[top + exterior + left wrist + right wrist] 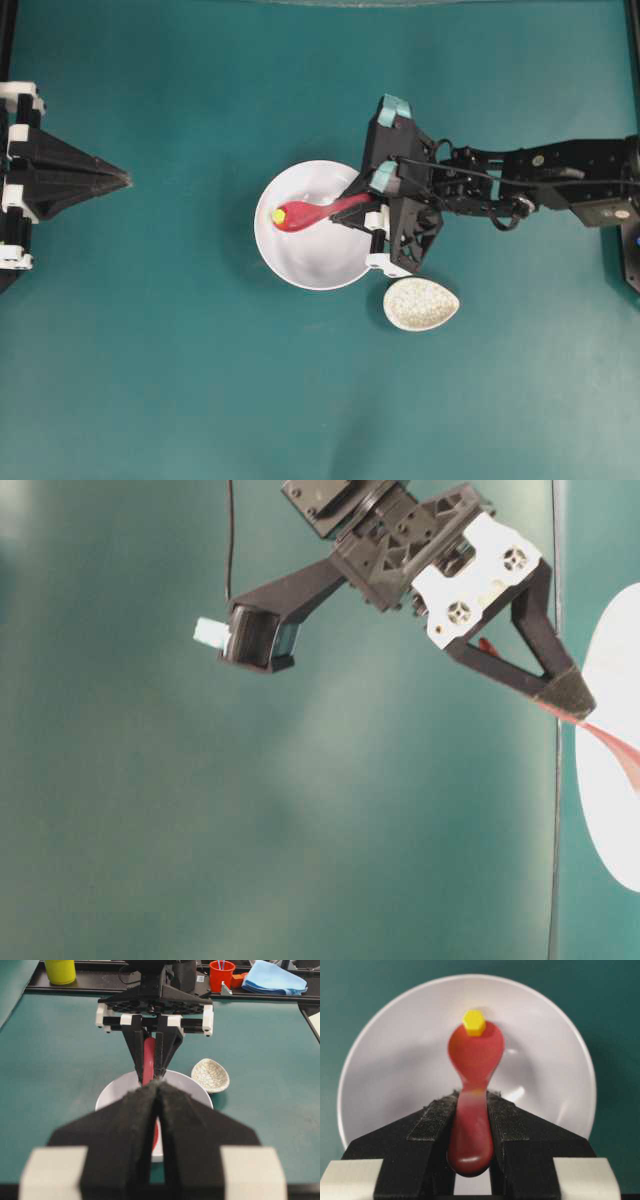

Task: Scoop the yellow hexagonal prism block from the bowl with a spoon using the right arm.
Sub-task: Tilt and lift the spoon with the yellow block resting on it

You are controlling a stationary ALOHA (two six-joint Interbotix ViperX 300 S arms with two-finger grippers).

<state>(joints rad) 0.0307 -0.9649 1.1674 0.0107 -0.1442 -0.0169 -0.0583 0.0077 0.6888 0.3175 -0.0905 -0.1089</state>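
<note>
Speckled oval dish (421, 304) on teal table (180, 380)

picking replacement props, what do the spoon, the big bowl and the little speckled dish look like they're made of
Spoon: glossy pink-red, smooth with soft highlights; glazed ceramic or hard plastic, can't tell which.
Bowl: plain white, smooth with faint sheen; ceramic or melamine.
Speckled dish: grey-white with a crackle-like pattern; probably glazed ceramic.

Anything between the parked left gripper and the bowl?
No. In the overhead view only bare teal table separates the left gripper from the white bowl.
</note>
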